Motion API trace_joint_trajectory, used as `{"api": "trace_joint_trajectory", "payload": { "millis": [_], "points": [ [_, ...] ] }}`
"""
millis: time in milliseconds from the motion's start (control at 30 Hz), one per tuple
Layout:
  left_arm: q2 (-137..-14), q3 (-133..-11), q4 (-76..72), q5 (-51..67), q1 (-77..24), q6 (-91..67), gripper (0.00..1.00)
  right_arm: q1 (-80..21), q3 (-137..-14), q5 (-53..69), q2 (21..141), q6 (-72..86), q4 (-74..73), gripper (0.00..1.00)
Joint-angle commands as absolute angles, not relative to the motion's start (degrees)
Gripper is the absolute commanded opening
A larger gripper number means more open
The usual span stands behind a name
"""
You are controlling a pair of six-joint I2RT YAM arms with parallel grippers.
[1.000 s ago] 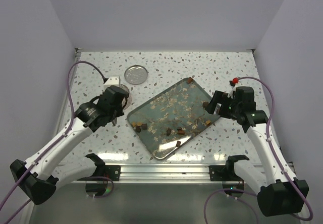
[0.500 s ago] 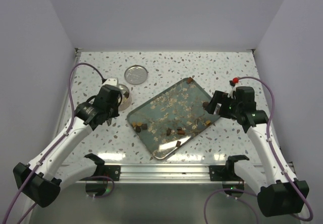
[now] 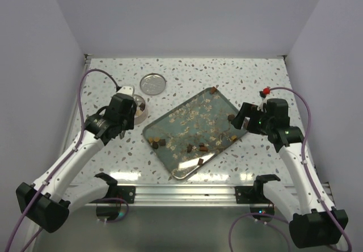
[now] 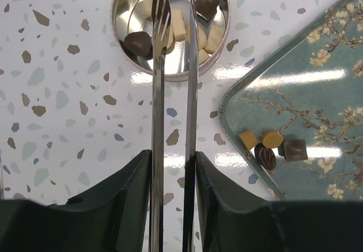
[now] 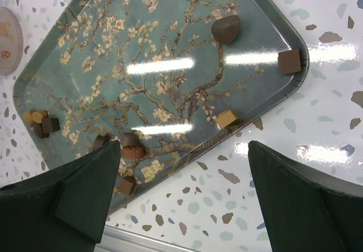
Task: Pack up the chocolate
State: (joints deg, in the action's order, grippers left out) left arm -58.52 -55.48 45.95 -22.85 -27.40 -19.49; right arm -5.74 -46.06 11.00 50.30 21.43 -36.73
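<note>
**Tweezers over the tin, loose pieces on the tray**

Left gripper [image 4: 173, 169] was clamped on the tweezers [image 4: 190, 93]. The blades stood a little apart with their tips over the small round tin [image 4: 212, 64], and nothing showed between the tips.

Right gripper [image 5: 182, 150] hung over the right end of the tray [image 5: 85, 53], jaws spread wide, holding nothing.

The chocolate [image 4: 138, 43]: several pieces, dark and cream, lay in the tin. Others were scattered on the tray:
- a cluster at its left corner
- a few along the near edge
- a dark round one and a brown square by the right rim

Judgement: the pieces looked light, rigid and smooth, so liable to skid on the glossy tray or squirt from metal tips. They also looked easily marked. Best pinched low and gently across flat sides. Rounds and hearts across the widest part.
</note>
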Motion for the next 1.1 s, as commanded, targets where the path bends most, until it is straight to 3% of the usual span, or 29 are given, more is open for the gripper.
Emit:
{"api": "trace_joint_trajectory", "payload": {
  "millis": [0, 200, 500, 700, 1067],
  "points": [
    [-57.1, -56.6, 43.3, -21.8, -26.9, -15.7, 0.4, -6.0, -48.2, 9.8, 49.2, 21.6, -38.1, 0.98],
    [-57.2, -58.8, 42.2, -20.5, -30.1, -16.1, 0.4, -6.0, -47.9, 9.7, 49.2, 22.1, -37.9, 0.98],
    [-64.1, -61.4, 45.3, -28.7, -59.6, -30.3, 0.41, -6.1, -48.6, 9.7, 49.5, 22.9, -38.1, 0.98],
    [-64.2, -60.1, 49.0, -30.8, -71.3, -42.5, 0.43, -6.0, -48.8, 9.7, 49.2, 23.1, -38.4, 0.98],
    [-70.4, -59.1, 52.5, -33.1, -83.2, -54.8, 0.44, -6.0, -48.0, 10.0, 47.4, 23.6, -38.8, 0.98]
  ]
}}
